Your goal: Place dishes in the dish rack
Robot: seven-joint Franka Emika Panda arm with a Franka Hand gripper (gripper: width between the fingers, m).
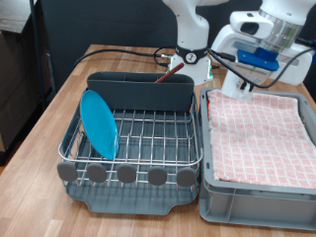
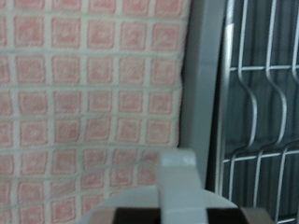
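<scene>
Exterior view: light-blue plate (image 1: 99, 122) stood upright in dish rack (image 1: 133, 148), wooden spoon (image 1: 168, 72) lodged in caddy (image 1: 138, 93). Gripper (image 1: 244, 87) hung over cloth-lined crate (image 1: 259, 188); jaws nearly closed.

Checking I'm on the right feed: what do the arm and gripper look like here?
The arm is glossy white with rounded, bulbous segments. Its hand has a white body with a bright blue block, and the gripper below it has black fingers. Black cables trail across the table behind the rack. No markings are readable.
</scene>
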